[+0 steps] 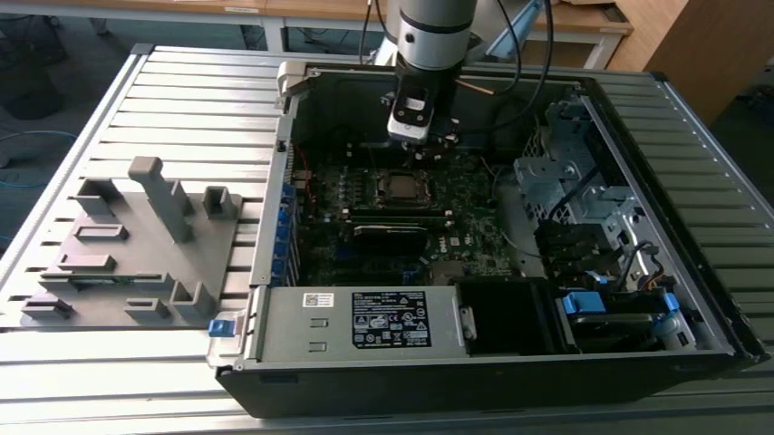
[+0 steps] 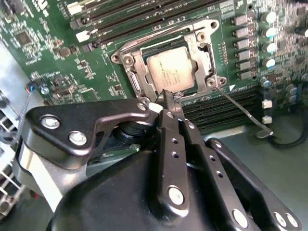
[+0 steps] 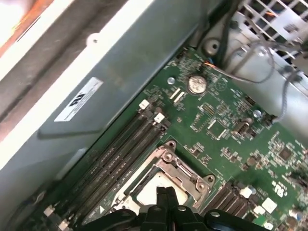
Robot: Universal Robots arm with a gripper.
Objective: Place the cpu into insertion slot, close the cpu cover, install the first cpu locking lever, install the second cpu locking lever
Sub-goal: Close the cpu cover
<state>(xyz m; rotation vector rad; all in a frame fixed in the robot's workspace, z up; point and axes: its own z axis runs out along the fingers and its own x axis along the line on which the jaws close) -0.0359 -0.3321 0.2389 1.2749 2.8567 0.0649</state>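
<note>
Silvery cpu (image 2: 169, 70) under cpu cover (image 2: 136, 77), fingers (image 2: 172, 107) together

Nothing printed except "DELL" on the motherboard is clear enough to read. In the exterior view a large black label (image 1: 391, 319) with white print sits on the grey power supply (image 1: 290, 337) at the near side of the computer case (image 1: 484, 385), with a small white sticker (image 1: 317, 299) just beside it toward the exterior view's left. In the first wrist view a long white sticker (image 3: 78, 99) with a dark mark lies on a grey metal panel (image 3: 125, 67), and small white markings dot the green motherboard (image 3: 226, 144). In the second wrist view the cpu (image 2: 171, 70) carries faint, illegible lettering.
</note>
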